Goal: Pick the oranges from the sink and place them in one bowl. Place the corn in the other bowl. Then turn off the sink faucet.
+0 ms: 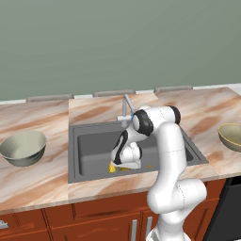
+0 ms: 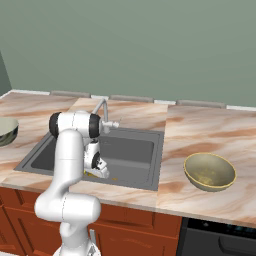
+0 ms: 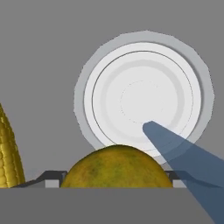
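Note:
My gripper (image 1: 124, 164) is down in the dark-grey sink (image 1: 89, 150), near its front wall. In the hand view an orange (image 3: 114, 168) lies between the two fingertips, which stand apart close to its sides; the gripper (image 3: 114, 179) looks open around it. The yellow corn (image 3: 8, 153) lies just left of the orange and shows as a yellow patch (image 1: 113, 167) beside the hand. The pale round drain (image 3: 142, 98) lies beyond the orange. Water (image 3: 188, 170) runs as a bluish stream from the faucet (image 1: 126, 107). From the right, the gripper shows beside the arm.
The pale grey-green bowl (image 1: 23, 147) stands on the counter left of the sink. The olive-khaki bowl (image 2: 210, 171) stands on the counter to the right. The marbled countertop (image 1: 42, 183) surrounds the basin, with wooden cabinets below and a green wall behind.

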